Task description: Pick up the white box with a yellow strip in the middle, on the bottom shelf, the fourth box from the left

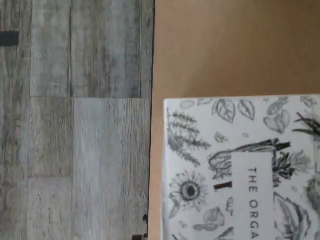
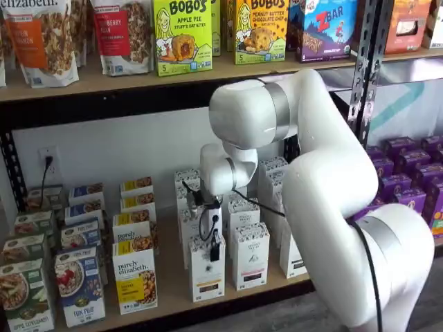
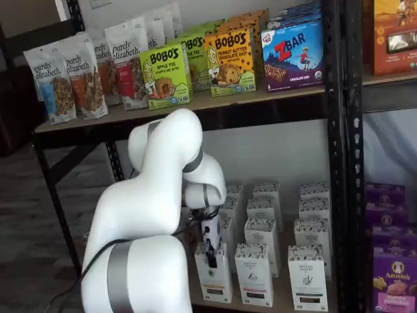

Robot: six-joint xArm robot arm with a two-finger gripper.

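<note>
Hovering: my gripper [image 2: 214, 250] hangs at the white box [image 2: 206, 268] front.
Fingers: grip state unclear to me.
Shelf [image 2: 173, 294]: wooden.

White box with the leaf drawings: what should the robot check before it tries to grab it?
1. Gripper is at the white box with leaf drawings: ok, it hangs by the box's top in both shelf views.
2. Fingers are open: cannot tell, no gap shows.
3. This box has the yellow strip: ok, yellow shows near its bottom.
4. Box stands upright: ok.
5. Neighbouring white box is out of the way: ok, a gap separates them.
</note>
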